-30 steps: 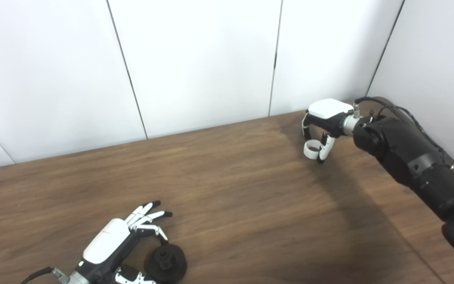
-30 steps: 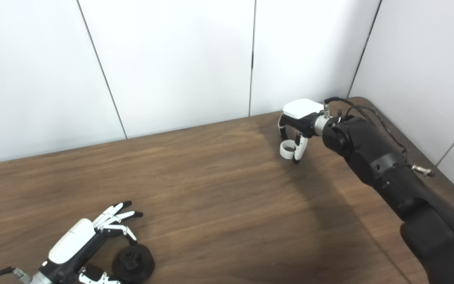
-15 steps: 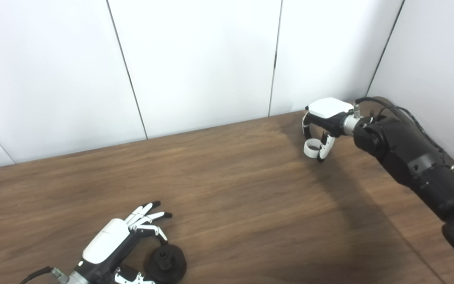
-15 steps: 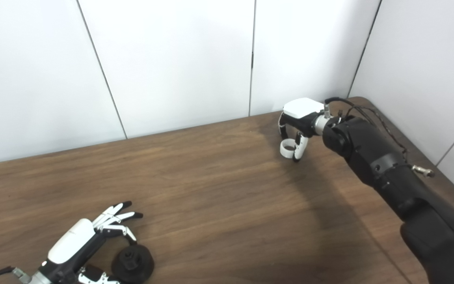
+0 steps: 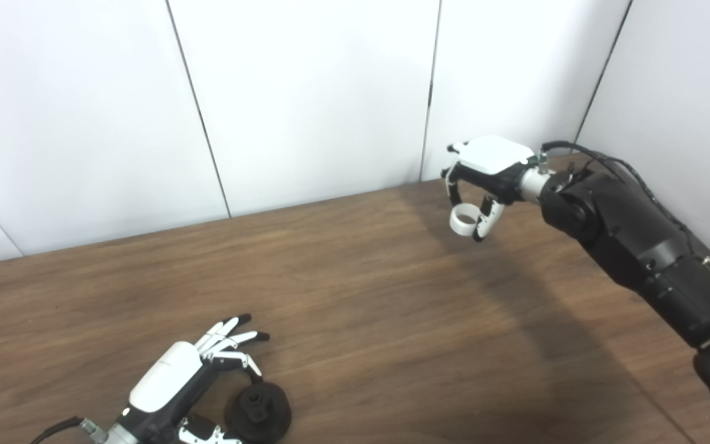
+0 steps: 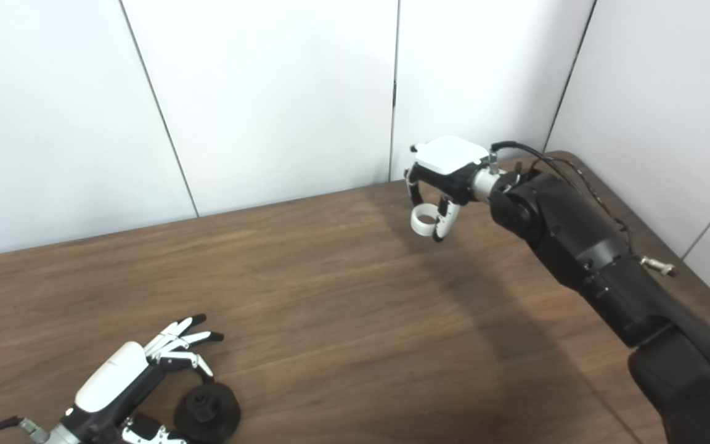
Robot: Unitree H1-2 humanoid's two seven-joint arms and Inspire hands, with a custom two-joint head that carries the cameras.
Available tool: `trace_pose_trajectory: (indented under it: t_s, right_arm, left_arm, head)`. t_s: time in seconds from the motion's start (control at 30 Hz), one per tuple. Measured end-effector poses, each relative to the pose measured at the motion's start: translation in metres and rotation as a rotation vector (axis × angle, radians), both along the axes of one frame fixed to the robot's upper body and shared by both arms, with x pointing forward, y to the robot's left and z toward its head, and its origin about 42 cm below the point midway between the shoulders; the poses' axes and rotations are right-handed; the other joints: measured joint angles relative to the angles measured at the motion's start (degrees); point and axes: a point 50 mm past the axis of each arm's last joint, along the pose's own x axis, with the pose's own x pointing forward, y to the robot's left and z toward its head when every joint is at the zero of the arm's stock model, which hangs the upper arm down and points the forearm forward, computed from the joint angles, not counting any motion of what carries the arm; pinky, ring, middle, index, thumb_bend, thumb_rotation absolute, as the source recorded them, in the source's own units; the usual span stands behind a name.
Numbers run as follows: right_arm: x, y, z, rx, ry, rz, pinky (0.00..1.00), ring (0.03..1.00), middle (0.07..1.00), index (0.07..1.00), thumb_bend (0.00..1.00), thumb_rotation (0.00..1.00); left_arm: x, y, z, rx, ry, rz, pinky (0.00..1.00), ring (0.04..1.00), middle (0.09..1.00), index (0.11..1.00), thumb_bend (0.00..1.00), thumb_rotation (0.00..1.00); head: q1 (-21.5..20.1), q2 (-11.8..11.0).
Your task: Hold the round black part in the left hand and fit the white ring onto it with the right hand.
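Observation:
The round black part (image 5: pixel 259 411) lies flat on the wooden table (image 5: pixel 361 296) near the front left edge, its raised hub facing up. My left hand (image 5: pixel 173 382) rests just to its left with fingers spread apart, the thumb low beside the part, holding it between thumb and index finger. Far across the table at the back right, my right hand (image 5: pixel 484 179) hangs above the surface, shut on the white ring (image 5: pixel 463 220), which is pinched between thumb and fingers with its hole facing up. In the right eye view the ring (image 6: pixel 423 221) shows below the same hand (image 6: pixel 444 169).
White wall panels (image 5: pixel 306 92) stand along the table's back edge and the right side. The right arm (image 5: pixel 638 246) stretches over the table's rounded back right corner (image 6: pixel 567 157), with a cable on it.
My right hand has lifted the white ring off the table and carried it up and to the left. The left hand and black part have not moved.

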Motion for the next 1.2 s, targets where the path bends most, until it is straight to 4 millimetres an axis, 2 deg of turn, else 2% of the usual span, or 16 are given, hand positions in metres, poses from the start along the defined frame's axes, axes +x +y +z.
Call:
trace_pose_trajectory:
  t_s: [0.3,0.5,0.67,0.9,1.07,1.2]
  right_arm:
    - [-0.014,0.037,0.023,0.064,-0.021,0.131,1.00,1.000,0.904,0.482,0.53,0.14]
    - [-0.037,0.087,0.037,0.139,-0.046,0.303,1.00,1.000,0.908,0.482,0.53,0.14]
    - [-0.056,0.126,0.042,0.190,-0.041,0.462,1.00,1.000,0.902,0.481,0.53,0.14]
    - [-0.070,0.159,0.047,0.252,-0.036,0.628,1.00,1.000,0.902,0.481,0.53,0.14]
    - [-0.080,0.173,0.049,0.254,-0.012,0.712,1.00,1.000,0.902,0.481,0.53,0.14]
    - [-0.086,0.181,0.048,0.262,0.001,0.754,1.00,1.000,0.893,0.480,0.52,0.15]
  left_arm:
    - [0.002,0.000,-0.004,-0.009,0.004,0.016,1.00,1.000,0.889,0.481,0.52,0.06]
    - [0.006,-0.002,-0.004,-0.008,0.007,0.020,1.00,1.000,0.890,0.482,0.52,0.06]
    - [0.008,-0.006,-0.004,-0.013,0.015,0.020,1.00,1.000,0.894,0.482,0.52,0.06]
    - [0.008,-0.016,-0.003,-0.015,0.009,0.025,1.00,1.000,0.888,0.482,0.52,0.06]
    - [0.008,-0.028,-0.003,-0.019,0.013,0.044,1.00,1.000,0.880,0.481,0.52,0.06]
    - [0.009,-0.037,-0.002,-0.014,0.012,0.050,1.00,1.000,0.882,0.481,0.52,0.06]
  head:
    - [2.1,-0.4]
    - [5.4,-0.2]
    - [8.6,0.6]
    - [13.9,1.8]
    - [19.9,3.3]
    - [21.8,4.2]
